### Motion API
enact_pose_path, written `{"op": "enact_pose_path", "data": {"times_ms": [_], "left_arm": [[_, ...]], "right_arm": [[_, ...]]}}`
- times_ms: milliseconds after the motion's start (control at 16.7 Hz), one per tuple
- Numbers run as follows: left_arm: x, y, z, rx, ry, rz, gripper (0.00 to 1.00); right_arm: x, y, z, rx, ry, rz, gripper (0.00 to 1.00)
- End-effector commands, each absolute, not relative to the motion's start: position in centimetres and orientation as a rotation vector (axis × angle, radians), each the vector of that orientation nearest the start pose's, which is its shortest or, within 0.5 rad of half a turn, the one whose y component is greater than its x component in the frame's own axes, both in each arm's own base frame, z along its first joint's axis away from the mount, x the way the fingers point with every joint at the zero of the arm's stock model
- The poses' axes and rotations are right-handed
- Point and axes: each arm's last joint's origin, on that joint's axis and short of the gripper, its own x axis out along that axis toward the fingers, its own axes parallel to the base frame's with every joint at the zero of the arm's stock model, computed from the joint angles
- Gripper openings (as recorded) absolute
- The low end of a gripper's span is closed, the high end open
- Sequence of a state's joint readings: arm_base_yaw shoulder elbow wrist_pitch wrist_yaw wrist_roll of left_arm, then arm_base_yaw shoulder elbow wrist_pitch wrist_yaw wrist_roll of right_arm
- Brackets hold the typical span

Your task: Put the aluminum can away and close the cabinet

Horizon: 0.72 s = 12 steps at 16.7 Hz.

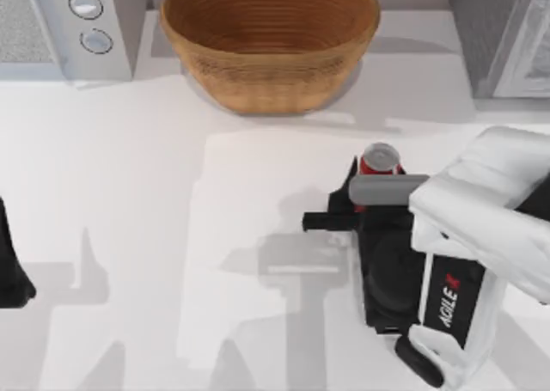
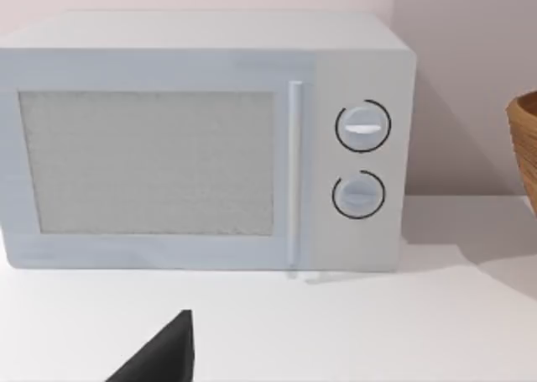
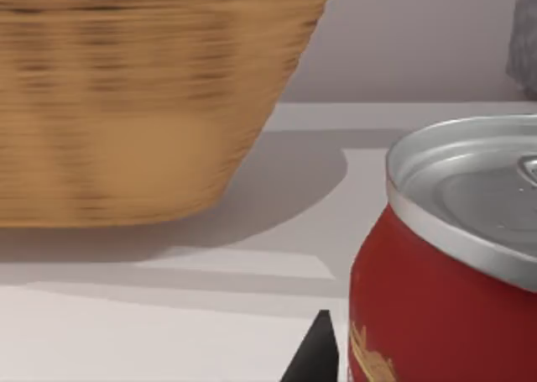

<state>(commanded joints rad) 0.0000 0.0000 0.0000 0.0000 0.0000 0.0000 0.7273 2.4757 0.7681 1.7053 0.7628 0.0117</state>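
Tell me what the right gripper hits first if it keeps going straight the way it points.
Most likely the aluminum can, right in front of the right gripper; beyond it, the wicker bowl.

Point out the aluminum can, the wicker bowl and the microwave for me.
aluminum can (image 1: 380,158): top view, on its silver lid.
wicker bowl (image 1: 270,80): top view, on its front outer wall.
microwave (image 2: 147,162): left wrist view, on its door window.

Brushed silver metal tops the glossy red aluminum can (image 3: 445,290), coarse woven wicker ribs the bowl (image 1: 270,43), smooth pale plastic on the microwave (image 2: 201,138), matt white table (image 1: 129,202) underneath
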Motion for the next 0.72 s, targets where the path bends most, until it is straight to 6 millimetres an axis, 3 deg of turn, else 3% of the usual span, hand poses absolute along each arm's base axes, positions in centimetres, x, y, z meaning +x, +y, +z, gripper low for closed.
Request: {"op": "enact_pose_path", "data": {"times_ms": [240, 720], "left_arm": [[10.6, -0.1, 16.0, 0.0, 0.0, 0.0, 1.0], [10.6, -0.1, 16.0, 0.0, 0.0, 0.0, 1.0]], "right_arm": [[27.7, 22.2, 3.3, 0.002, -0.005, -0.007, 0.0], [27.9, 22.4, 12.5, 0.002, -0.005, -0.007, 0.0]]}}
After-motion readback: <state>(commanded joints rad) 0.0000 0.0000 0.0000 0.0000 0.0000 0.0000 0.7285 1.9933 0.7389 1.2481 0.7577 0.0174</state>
